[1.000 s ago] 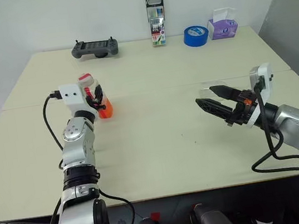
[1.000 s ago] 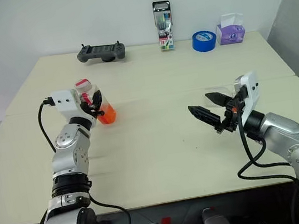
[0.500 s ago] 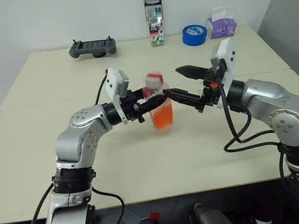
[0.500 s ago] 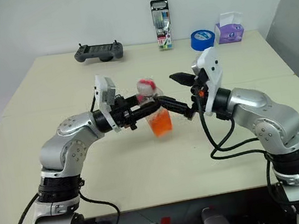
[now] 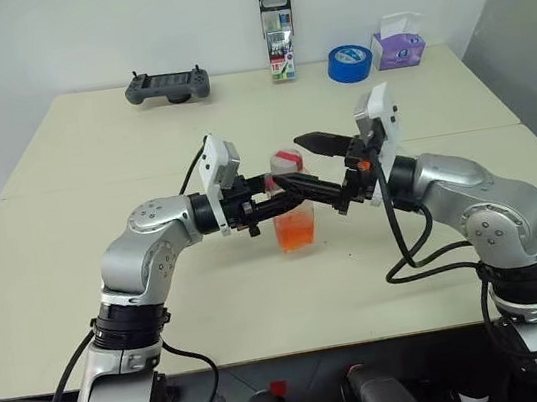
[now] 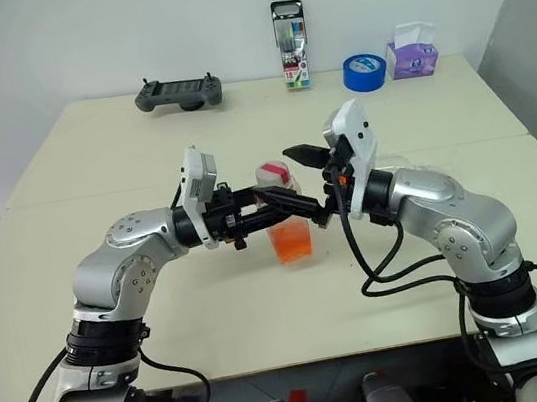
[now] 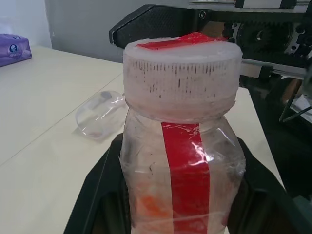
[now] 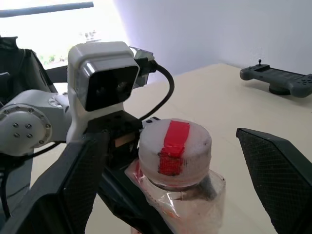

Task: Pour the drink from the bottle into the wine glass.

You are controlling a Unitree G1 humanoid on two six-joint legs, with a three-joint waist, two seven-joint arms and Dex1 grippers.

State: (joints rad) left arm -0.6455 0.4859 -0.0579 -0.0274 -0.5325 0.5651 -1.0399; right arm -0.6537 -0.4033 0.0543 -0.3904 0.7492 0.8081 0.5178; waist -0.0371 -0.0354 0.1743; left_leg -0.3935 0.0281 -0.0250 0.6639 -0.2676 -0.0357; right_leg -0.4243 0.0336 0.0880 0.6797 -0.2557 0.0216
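Bottle [image 5: 293, 207], small clear plastic w/ wide neck, red-and-white label strip and pinkish cap [image 8: 174, 145]: held upright above the beige counter [image 5: 74, 250], mid-scene, left gripper [image 5: 270, 197] clenched on its upper body. Approx. a third full of orange-red drink [image 6: 292, 243]; likely light, thin-walled, slippery, so squeeze gently. Right gripper [image 8: 170, 175] open, jaws wide either side of the cap; grip the ribbed rim. Clear wine glass [image 7: 100, 113] lies on its side: fragile. No legible writing.
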